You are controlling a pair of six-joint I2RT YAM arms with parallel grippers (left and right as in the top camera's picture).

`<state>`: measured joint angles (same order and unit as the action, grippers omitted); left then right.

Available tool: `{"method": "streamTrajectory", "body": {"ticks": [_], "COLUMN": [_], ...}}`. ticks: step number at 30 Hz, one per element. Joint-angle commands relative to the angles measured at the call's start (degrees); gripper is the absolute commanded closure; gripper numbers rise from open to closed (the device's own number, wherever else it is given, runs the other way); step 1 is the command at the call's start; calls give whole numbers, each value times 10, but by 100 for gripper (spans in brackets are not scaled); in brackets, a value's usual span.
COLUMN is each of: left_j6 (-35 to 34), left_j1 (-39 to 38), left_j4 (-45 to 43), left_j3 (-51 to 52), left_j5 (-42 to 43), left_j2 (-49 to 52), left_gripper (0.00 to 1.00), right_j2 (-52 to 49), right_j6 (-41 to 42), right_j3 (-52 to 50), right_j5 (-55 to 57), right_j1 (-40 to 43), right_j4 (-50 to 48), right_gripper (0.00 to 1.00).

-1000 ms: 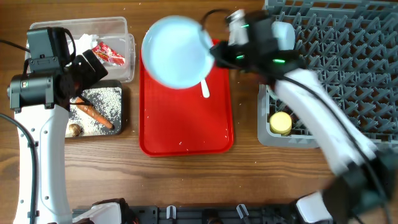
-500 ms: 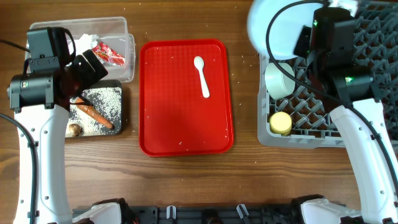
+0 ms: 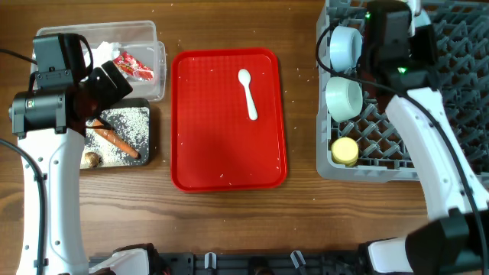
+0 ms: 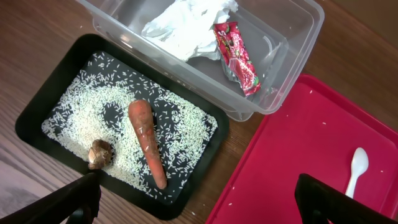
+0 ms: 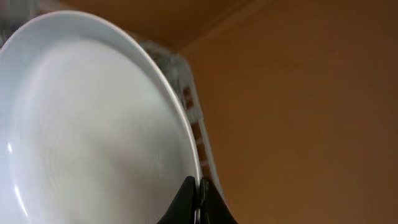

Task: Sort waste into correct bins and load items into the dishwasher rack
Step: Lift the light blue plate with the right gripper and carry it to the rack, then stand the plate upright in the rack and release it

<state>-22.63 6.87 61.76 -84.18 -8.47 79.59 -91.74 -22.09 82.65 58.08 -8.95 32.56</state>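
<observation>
My right gripper (image 5: 198, 198) is shut on the rim of the pale blue plate (image 5: 93, 124), held on edge over the far-left part of the grey dishwasher rack (image 3: 428, 84). In the overhead view the arm hides the plate. Two bowls (image 3: 345, 47) (image 3: 344, 98) and a yellow cup (image 3: 344, 150) sit in the rack. The white spoon (image 3: 248, 93) lies on the red tray (image 3: 229, 153). My left gripper (image 4: 202, 208) hangs open over the black tray (image 4: 74, 56). Carrot (image 4: 146, 140), rice (image 4: 81, 112) and brown lump (image 4: 99, 152) lie in the black tray; napkin (image 4: 183, 18) and wrapper (image 4: 236, 56) lie in the clear tub (image 4: 292, 68).
The red tray has a few stray rice grains on it. Bare wooden table (image 3: 229, 221) runs along the front. The rack reaches past the right and far edges of the overhead view.
My right arm swung the plate from above the red tray to the rack's far-left corner and turned it on edge. The left arm has not moved.
</observation>
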Motion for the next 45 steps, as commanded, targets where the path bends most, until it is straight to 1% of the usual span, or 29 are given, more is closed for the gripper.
{"method": "streamTrajectory", "body": {"ticks": [1,7,9,10,11,12,13,14,17,19,20,22,24,26,28,29,31,35,38,42,45], "left_j6": [-5,-5,-5,-5,-5,-5,-5,-5,-5,-5,-5,-5,-5,-5,-5,-5,-5,-5,-5,-5,-5], "left_j1": [0,0,0,0,0,0,0,0,0,0,0,0,0,0,0,0,0,0,0,0,0], "left_j4": [0,0,0,0,0,0,0,0,0,0,0,0,0,0,0,0,0,0,0,0,0], "left_j3": [-3,-3,-3,-3,-3,-3,-3,-3,-3,-3,-3,-3,-3,-3,-3,-3,-3,-3,-3,-3,-3], "left_j5": [3,3,3,3,3,3,3,3,3,3,3,3,3,3,3,3,3,3,3,3,3], "left_j2": [-5,-5,-5,-5,-5,-5,-5,-5,-5,-5,-5,-5,-5,-5,-5,-5,-5,-5,-5,-5,-5], "left_gripper": [0,0,0,0,0,0,0,0,0,0,0,0,0,0,0,0,0,0,0,0,0], "right_j2": [-32,-59,-60,-60,-60,-60,-60,-60,-57,-51,-41,-23,3,27,31,28,13,-46,-103,-152,-168], "right_j6": [-32,-32,-32,-32,-31,-17,6,32,128,157,183,229,290,352,408,436,450,445,431,431,417], "right_j3": [1,-14,-18,-18,-18,-18,-18,-18,-16,-10,-1,19,38,38,38,32,14,13,14,20,57], "right_j5": [30,3,-40,-65,-78,-85,-84,-84,-85,-90,-125,-208,-359,-535,-644,-682,-687,-611,-598,-642,-643], "right_j1": [10,19,19,19,19,19,19,19,19,16,12,-1,-21,-41,-59,-71,-116,-191,-227,-229,-229], "right_j4": [23,23,24,27,29,29,29,29,35,51,71,101,116,99,80,55,-16,-38,-26,-7,66], "right_gripper": [96,96,96,87,73,56,25,0,0,0,0,0,0,0,0,0,0,0,0,1,1]}}
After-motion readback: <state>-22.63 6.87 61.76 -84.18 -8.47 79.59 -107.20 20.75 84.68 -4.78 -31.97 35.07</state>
